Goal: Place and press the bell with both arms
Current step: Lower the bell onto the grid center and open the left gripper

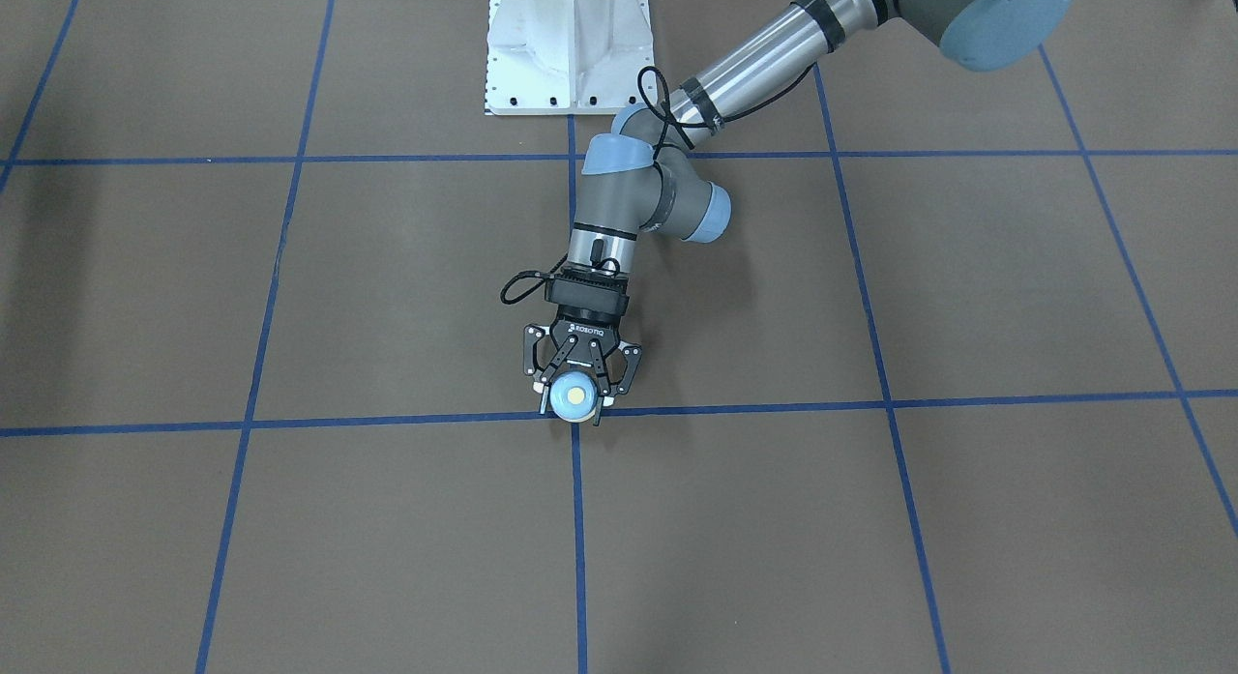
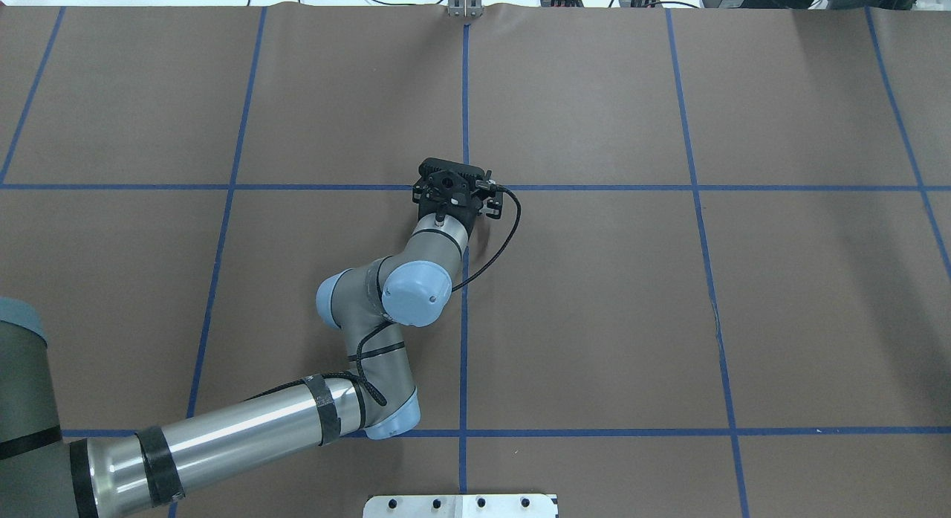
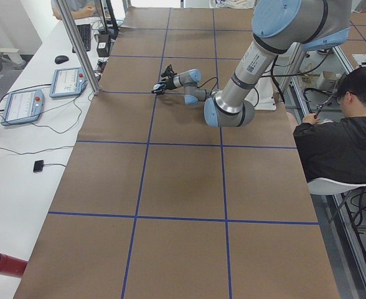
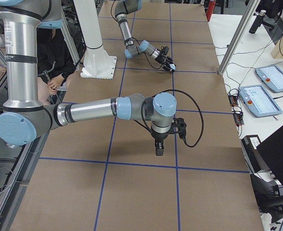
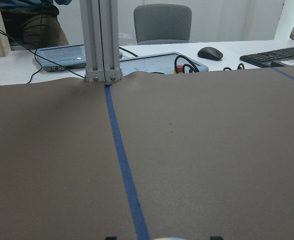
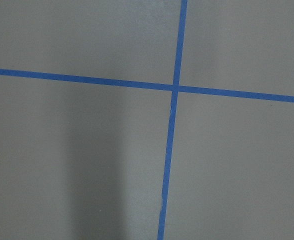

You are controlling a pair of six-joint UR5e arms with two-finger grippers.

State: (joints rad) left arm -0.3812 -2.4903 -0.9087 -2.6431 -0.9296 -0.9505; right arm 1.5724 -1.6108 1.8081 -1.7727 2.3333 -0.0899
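The light-blue bell [image 1: 578, 395] with its cream button sits at the crossing of two blue tape lines on the brown table. My left gripper [image 1: 576, 399] lies low and nearly level, its two fingers closed against the bell's sides. In the overhead view the left gripper [image 2: 452, 183] hides the bell. In the left wrist view only a cream sliver of the bell [image 5: 169, 238] shows at the bottom edge. My right gripper [image 4: 159, 147] points straight down a little above the table, well away from the bell; it is fully open. The right wrist view shows only tape lines.
The white pedestal [image 1: 569, 45] stands at the robot's side of the table. An aluminium post [image 5: 102, 40] rises at the far edge, with pendants, a mouse and a keyboard on the white bench behind it. A seated person [image 3: 342, 134] is beside the table.
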